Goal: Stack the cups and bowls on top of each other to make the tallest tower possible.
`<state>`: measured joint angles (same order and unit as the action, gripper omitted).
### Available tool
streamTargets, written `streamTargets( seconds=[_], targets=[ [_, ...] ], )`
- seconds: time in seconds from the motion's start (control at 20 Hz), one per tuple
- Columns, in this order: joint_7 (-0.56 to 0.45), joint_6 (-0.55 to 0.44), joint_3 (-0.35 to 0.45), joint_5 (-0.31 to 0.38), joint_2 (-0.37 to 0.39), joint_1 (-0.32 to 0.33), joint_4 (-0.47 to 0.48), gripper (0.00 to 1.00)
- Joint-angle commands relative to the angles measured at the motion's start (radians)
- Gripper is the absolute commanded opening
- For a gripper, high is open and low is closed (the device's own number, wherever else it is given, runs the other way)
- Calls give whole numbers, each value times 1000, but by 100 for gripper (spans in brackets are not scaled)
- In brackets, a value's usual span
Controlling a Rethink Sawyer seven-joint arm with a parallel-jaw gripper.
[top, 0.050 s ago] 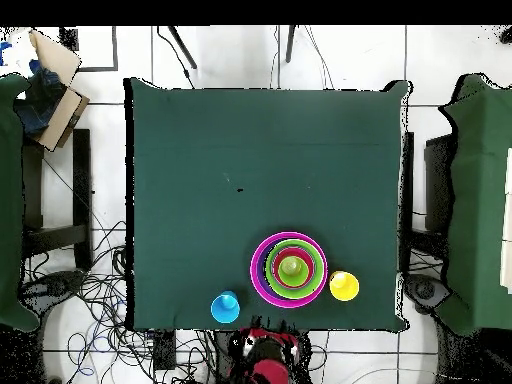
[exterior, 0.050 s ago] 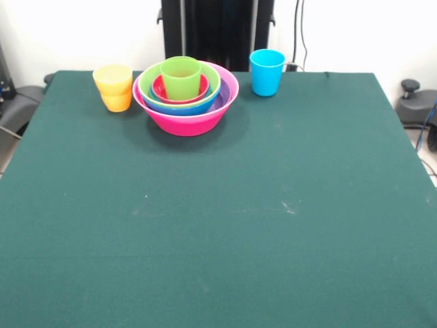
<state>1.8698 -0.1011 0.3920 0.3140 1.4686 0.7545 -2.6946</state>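
The tower stands near the table's far edge. It is a large pink bowl with purple, blue, light green and small red bowls nested inside. A green cup stands upright in the middle of them. To its left a yellow cup sits in an orange cup. A blue cup stands alone to the right. From above, the tower lies between the blue cup and the yellow cup. The gripper shows only in the overhead view.
The green table carries the objects only along one edge. Cables lie on the floor around it. Other green-covered tables flank it, and a cardboard box sits on a chair at one corner.
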Motion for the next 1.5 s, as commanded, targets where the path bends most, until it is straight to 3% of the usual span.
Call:
streamTargets(
  seconds=[0.05, 0.3, 0.5, 0.65, 0.75, 0.85, 1.15, 1.35, 1.5],
  targets=[
    [14, 60, 15, 224, -17, 20, -178, 100],
    [88, 117, -130, 431, -95, -11, -123, 100],
    [161, 163, -328, 569, -196, -135, -33, 100],
    [209, 270, -539, 629, -362, -300, 81, 100],
    [207, 382, -671, 612, -516, -423, 158, 100],
    [179, 549, -780, 545, -713, -523, 218, 100],
    [111, 969, -898, 351, -1172, -631, 279, 100],
    [105, 1131, -910, 279, -1346, -650, 298, 100],
    [104, 1198, -908, 246, -1417, -653, 309, 100]
  ],
)
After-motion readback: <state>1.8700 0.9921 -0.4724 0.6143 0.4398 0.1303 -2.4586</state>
